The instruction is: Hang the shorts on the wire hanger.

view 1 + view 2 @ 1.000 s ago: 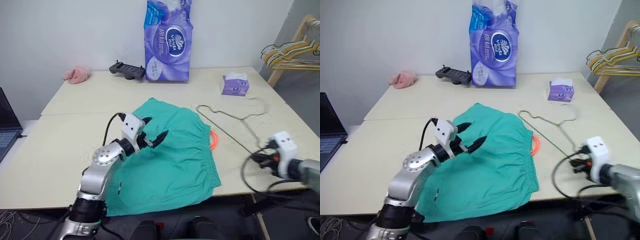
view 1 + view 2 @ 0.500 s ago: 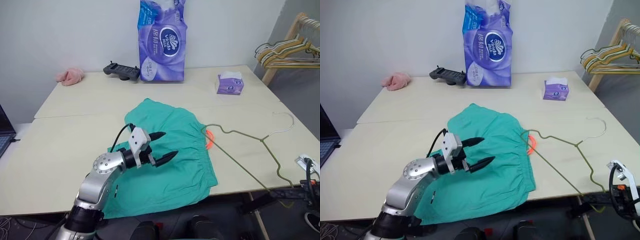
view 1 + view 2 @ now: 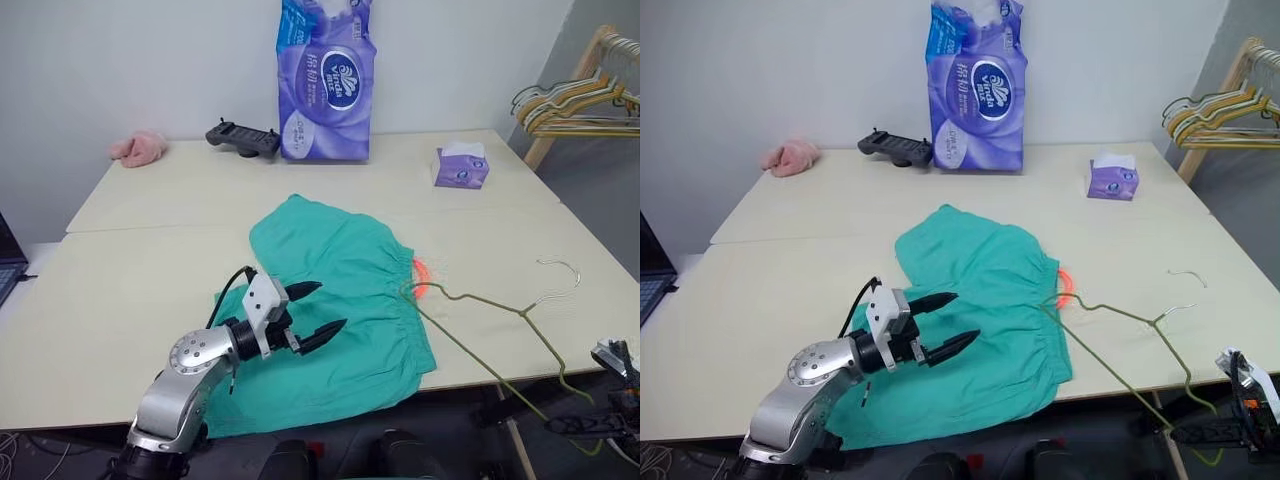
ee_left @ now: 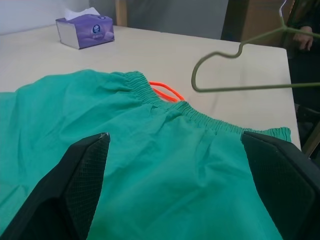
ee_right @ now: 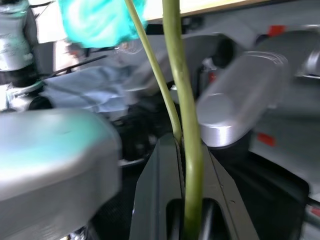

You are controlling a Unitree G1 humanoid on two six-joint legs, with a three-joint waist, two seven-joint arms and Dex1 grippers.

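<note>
Teal-green cloth shorts (image 3: 340, 300) lie flat and slightly rumpled on a pale cream table (image 3: 150, 260), their gathered elastic waistband toward the table's right edge, where a loop of bright orange drawstring (image 3: 424, 275) pokes out. The left gripper (image 3: 310, 311), two black tapered fingers on a silver arm, hovers over the near part of the shorts with its fingers spread wide and nothing between them. A thin olive-grey wire hanger (image 3: 500, 335), triangular with a hooked top, is lifted just right of the shorts: one rounded corner hangs beside the waistband, its hook curls above the table's right edge, and its lower end runs down past the table's front edge into the right gripper (image 3: 1210, 433). The right wrist view shows those fingers pinched tight on the hanger's wire. Behind the shorts, at the table's far edge by a plain white wall, stands a tall glossy purple plastic pack of tissue rolls (image 3: 324, 80), with a black handheld controller (image 3: 242, 138) and a fuzzy pink cloth (image 3: 138, 149) to its left. A small purple tissue box (image 3: 460, 167), white tissue sticking up from its top, sits far right of the shorts. Beyond it, a wooden rack (image 3: 580, 70) holds a bunch of pale green and gold hangers (image 3: 575, 105).
</note>
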